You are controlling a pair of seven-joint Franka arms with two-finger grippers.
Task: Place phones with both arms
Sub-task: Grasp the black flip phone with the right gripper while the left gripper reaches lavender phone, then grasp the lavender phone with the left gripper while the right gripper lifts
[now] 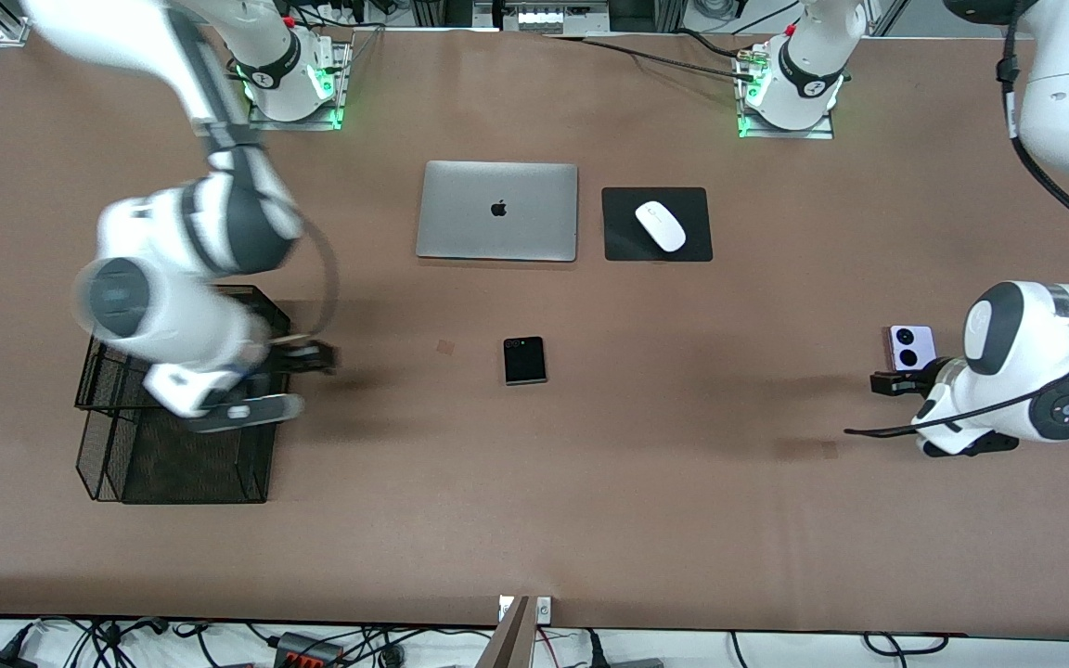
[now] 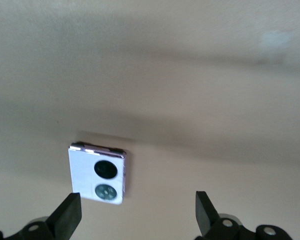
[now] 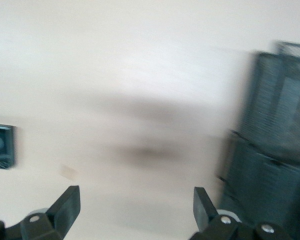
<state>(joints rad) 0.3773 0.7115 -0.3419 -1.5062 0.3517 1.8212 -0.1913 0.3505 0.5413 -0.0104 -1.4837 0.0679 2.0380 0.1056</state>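
The small squarish black flip phone (image 1: 524, 360) lies flat at the table's middle; it also shows in the right wrist view (image 3: 0, 146). The pale lilac-white flip phone (image 1: 911, 346) with two black round lenses lies at the left arm's end of the table and shows in the left wrist view (image 2: 98, 174). My left gripper (image 1: 882, 382) (image 2: 137, 212) is open and empty, low over the table right beside that phone. My right gripper (image 1: 316, 357) (image 3: 135, 205) is open and empty, over the table beside the mesh tray, blurred. The long slim black slab is not in view.
A black wire-mesh tray (image 1: 173, 464) (image 3: 275, 150) stands at the right arm's end of the table, partly under the right arm. A shut silver laptop (image 1: 497, 211) and a white mouse (image 1: 661, 225) on a black pad (image 1: 623, 241) lie nearer the robots' bases.
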